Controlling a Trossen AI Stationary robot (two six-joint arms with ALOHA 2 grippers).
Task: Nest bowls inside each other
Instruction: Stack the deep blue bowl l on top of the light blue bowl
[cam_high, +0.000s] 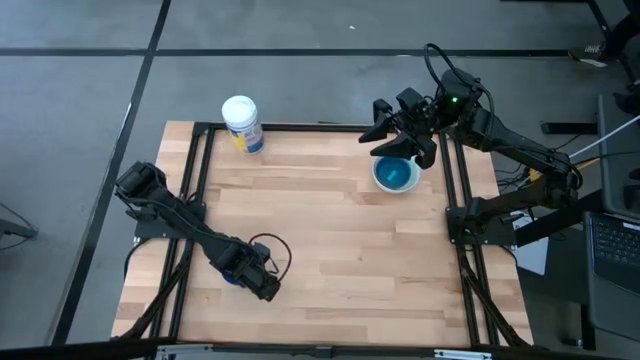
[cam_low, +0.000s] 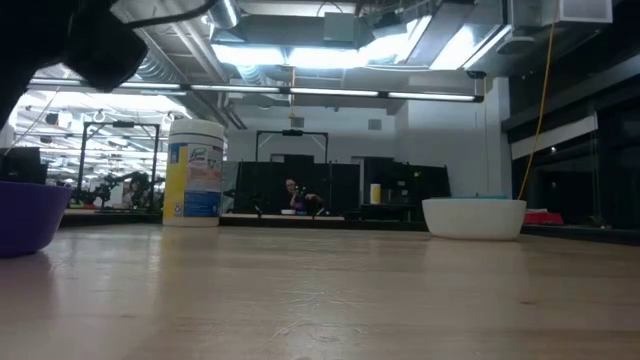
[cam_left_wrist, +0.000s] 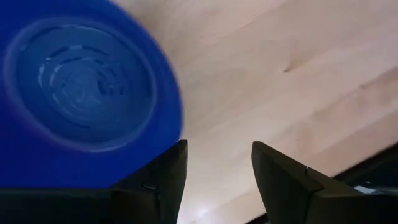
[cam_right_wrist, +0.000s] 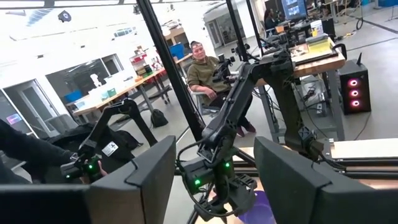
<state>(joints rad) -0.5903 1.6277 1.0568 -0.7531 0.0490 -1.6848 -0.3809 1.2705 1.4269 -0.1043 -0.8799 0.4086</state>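
Observation:
A dark blue bowl stands upright on the wood near the table's front left; my left arm mostly hides it in the high view. My left gripper points down, open, just beside this bowl, with one finger at its rim and the other over bare wood. At the far right stands a white bowl with a light blue bowl nested inside; the low view shows its white wall. My right gripper hangs level above that stack, open, with nothing between its fingers. My left gripper comes at the dark blue bowl from above, and one finger overlaps the bowl's rim in the wrist view. I cannot tell whether that finger touches the rim. The bowl rests on the table.
A white cylindrical container with a blue-yellow label stands at the far left of the table. Black frame rails run along the table's sides. Bare wood lies between the two bowl spots. A person sits beyond the table.

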